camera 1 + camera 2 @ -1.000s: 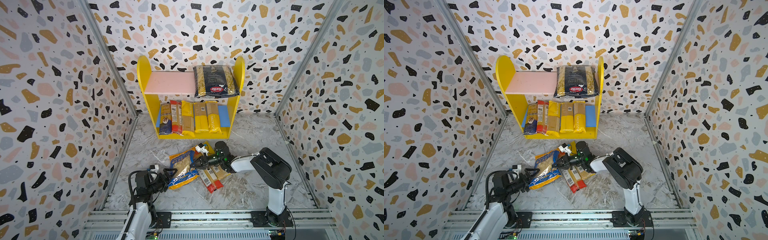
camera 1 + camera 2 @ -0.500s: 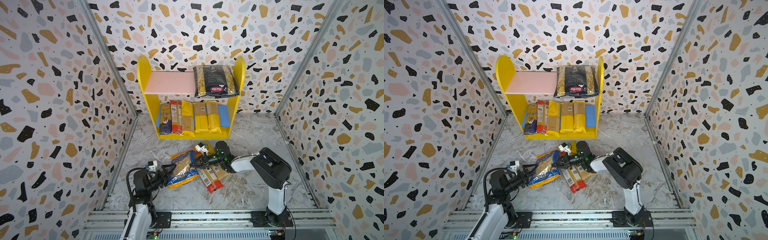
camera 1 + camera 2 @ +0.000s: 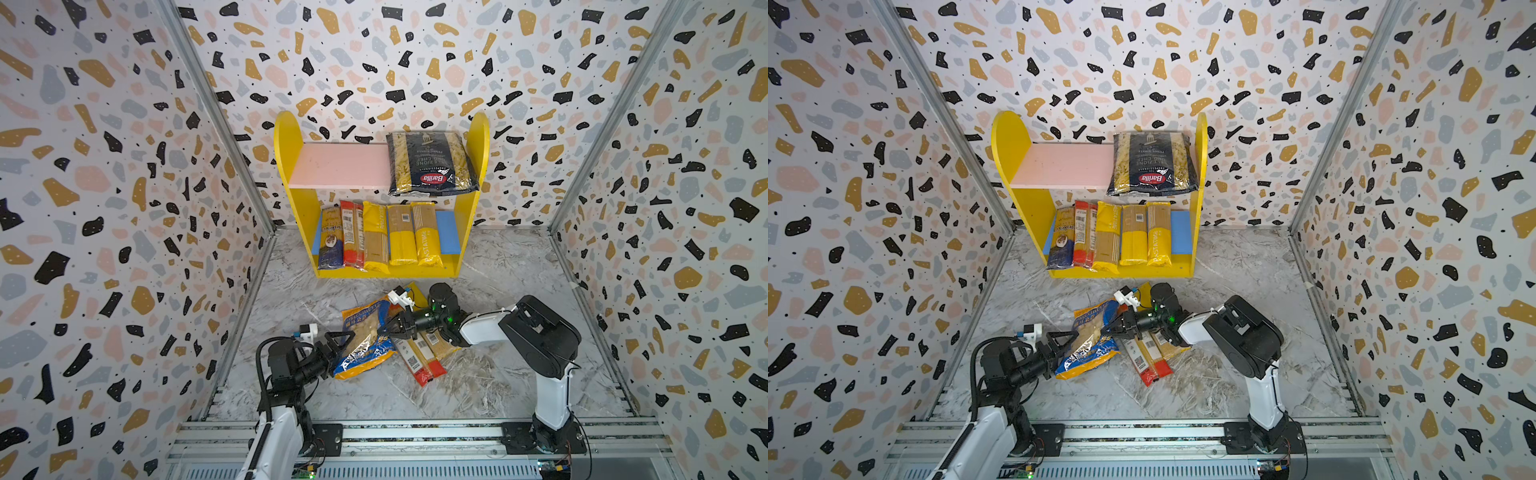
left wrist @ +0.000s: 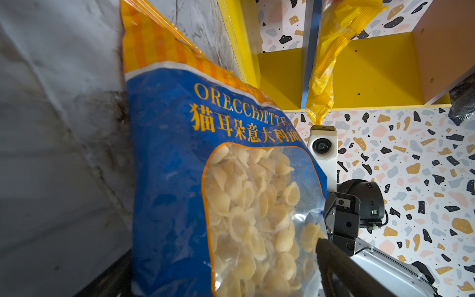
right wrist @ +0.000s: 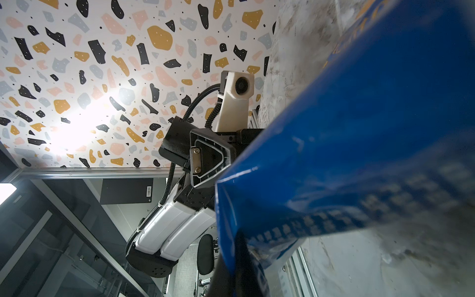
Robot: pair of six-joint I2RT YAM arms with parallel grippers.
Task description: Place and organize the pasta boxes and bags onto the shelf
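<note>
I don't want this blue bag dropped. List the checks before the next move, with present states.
1. Right gripper shut on the blue bag: ok.
2. Left gripper open, bag's other edge between its jaws: ok.
3. Free room on pink upper board beside dark bag: ok.
4. Blue bag clear of the loose packs beneath: cannot tell.
5. Room for a wide bag on the blue lower board: not ok.

The left arm point(image 3: 274, 444) and right arm point(image 3: 548, 399) pair glossy white shells with black joint housings. Ribbed black cable point(image 5: 167, 190) follows the left arm. A white camera mount point(image 5: 236, 100) tops its wrist. The left pincer point(image 3: 344, 340) has a black triangular finger point(image 5: 208, 159) with two brassy screws.
</note>
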